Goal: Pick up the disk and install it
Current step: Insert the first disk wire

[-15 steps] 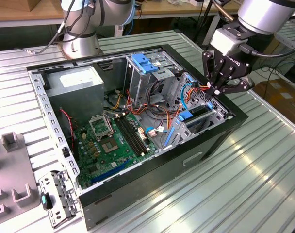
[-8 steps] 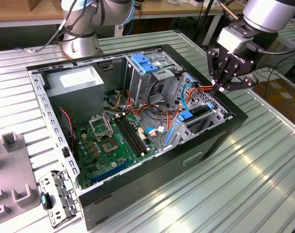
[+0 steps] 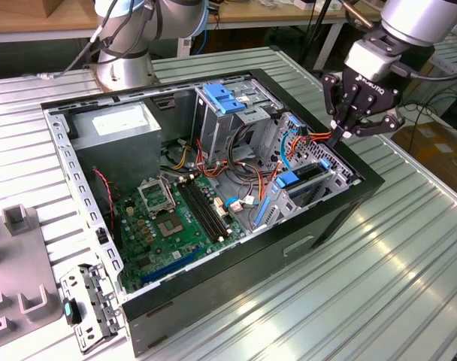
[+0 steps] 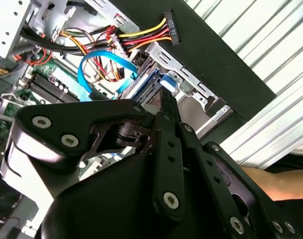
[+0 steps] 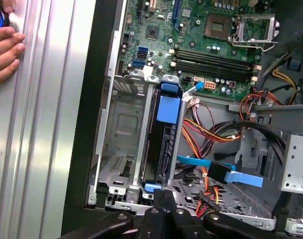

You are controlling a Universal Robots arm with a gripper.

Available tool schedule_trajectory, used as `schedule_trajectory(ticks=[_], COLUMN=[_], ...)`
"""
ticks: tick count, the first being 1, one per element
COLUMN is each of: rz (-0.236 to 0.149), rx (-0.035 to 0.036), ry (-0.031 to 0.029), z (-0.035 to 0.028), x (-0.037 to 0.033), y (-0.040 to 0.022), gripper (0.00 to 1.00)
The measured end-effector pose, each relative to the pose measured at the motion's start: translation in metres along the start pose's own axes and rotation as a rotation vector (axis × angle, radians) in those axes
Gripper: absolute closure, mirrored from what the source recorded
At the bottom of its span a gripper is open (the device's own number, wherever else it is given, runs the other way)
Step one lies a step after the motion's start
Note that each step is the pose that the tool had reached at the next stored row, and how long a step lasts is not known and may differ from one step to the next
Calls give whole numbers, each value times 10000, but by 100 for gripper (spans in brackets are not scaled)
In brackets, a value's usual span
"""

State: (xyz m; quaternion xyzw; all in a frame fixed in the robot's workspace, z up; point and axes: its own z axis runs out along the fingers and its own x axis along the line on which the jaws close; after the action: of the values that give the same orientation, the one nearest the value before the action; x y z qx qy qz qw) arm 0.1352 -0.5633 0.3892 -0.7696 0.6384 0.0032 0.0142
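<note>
We see a shiny ribbed metal table [image 3: 409,256] under the matt black case [image 3: 236,284], inside it a disk [image 5: 164,144] with smooth blue plastic rails

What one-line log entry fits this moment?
disk: on edge in cage slot | gripper: shut, tips by disk end | hand: on table

We're looking at a silver-grey tubular metal arm [image 3: 418,19] with a pale grey wrist block [image 3: 373,59], then a matte black linkage-style gripper [image 3: 340,134]. We spot shiny round silver screw heads [image 4: 170,200] on the links, white lettering [image 3: 371,87] on its body, and a thin black cable [image 3: 437,73] looping off the side.
</note>
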Motion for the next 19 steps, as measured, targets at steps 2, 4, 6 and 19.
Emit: schedule_trajectory(ticks=[2,4,6,19], rz=[-246,-450,-597,-1470], rx=[-12,-20,-24,-45], ry=[-7,-14,-13,-27], z=[-27,-31,-33,-27], x=[-1,-2,-2,-12], y=[-1,-14,-46,-323], gripper=[89,89,89,89])
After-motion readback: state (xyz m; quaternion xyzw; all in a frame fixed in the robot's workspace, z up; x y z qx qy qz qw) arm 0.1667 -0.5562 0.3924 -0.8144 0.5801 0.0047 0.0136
